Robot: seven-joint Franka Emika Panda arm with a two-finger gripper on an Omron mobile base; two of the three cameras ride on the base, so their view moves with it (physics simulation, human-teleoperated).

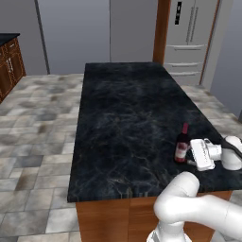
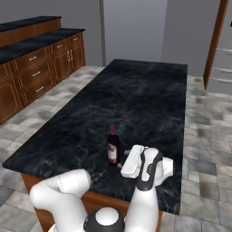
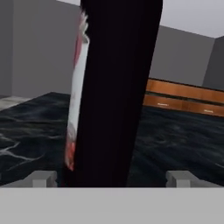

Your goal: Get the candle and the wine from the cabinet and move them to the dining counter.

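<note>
A long dining counter (image 1: 123,118) with a black, white-veined marble top runs up the middle of the left base view. A grey refrigerator (image 1: 189,38) stands at the upper right, and wooden drawer cabinets (image 2: 41,63) line the upper left of the right base view. The wine (image 1: 181,144) stands upright near the lower right of the countertop. The gripper (image 1: 190,156) sits level just beside it, jaws spread wide and released. The hand view shows the bottle (image 3: 116,92) close between the fingertips (image 3: 43,178), dark glass with a red-and-white label on its left edge.
</note>
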